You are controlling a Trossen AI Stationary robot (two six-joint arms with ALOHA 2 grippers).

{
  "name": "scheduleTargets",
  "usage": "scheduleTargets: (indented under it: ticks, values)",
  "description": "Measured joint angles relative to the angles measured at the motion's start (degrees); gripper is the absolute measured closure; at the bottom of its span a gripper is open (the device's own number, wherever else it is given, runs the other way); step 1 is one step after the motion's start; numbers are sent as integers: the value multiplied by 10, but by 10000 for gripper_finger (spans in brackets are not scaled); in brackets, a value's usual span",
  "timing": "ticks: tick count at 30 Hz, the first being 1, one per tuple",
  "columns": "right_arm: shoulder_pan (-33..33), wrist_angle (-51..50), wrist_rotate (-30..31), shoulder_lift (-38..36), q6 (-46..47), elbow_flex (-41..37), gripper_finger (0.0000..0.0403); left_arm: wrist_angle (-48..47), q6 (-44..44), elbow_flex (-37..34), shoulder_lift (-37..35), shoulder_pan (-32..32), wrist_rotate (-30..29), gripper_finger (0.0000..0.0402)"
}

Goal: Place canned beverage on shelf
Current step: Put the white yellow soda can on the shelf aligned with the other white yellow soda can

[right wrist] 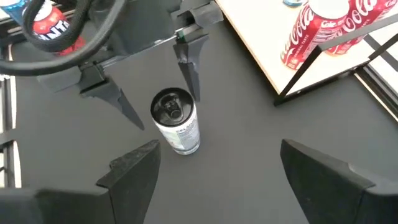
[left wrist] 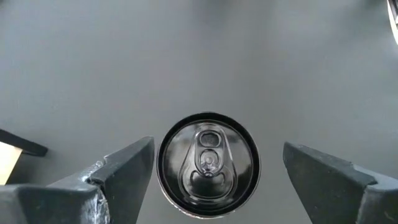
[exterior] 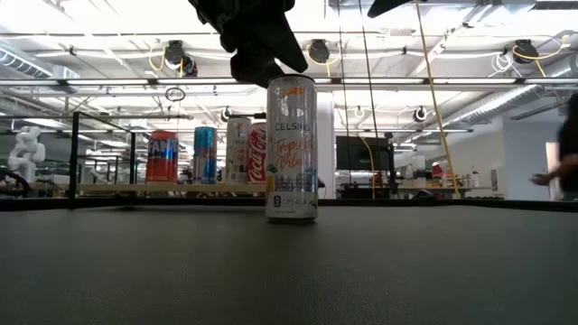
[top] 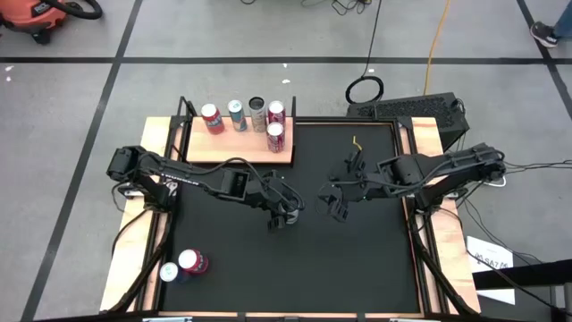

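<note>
On my feeds, the black tabotop sits in a bright open workshop.

My left gripper (top: 286, 217) hangs above the middle of the tabletop (top: 357, 268), its fingers (left wrist: 124, 168) spread wide on either side of a tall white Celsius can (exterior: 291, 149) without touching it. The can stands upright on the mat. My right gripper (top: 338, 204) waits just beside it, fingers (right wrist: 134, 165) also spread, facing the can.

The wooden shelf (top: 228, 148) stands at the far left corner, carrying five upright cans (top: 241, 116). Two more cans (top: 183, 266) sit near the front left edge.
</note>
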Motion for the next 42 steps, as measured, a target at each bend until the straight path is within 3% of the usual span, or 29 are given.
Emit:
scheduleTargets:
  ticks: [6, 13, 18, 26, 33, 42]
  values:
    - [9, 59, 51, -5, -3, -64, 85, -6, 1, 8, 0, 1, -2, 50]
    - [17, 325, -10, -64, -9, -255, 85, -39, 5, 39, -7, 1, -3, 50]
    - [16, 488, -8, -77, -60, -338, 85, -62, 10, 66, -31, 1, -5, 50]
    - [-10, 541, -18, -39, -138, -346, 67, -80, 20, 94, -95, 1, -43, 50]
    - [-31, 620, -127, 9, -161, -346, 35, -172, 15, 94, -141, 1, -101, 50]
    - [-52, 653, -130, 75, -203, -346, 4, -227, -12, 93, -150, 1, -113, 50]
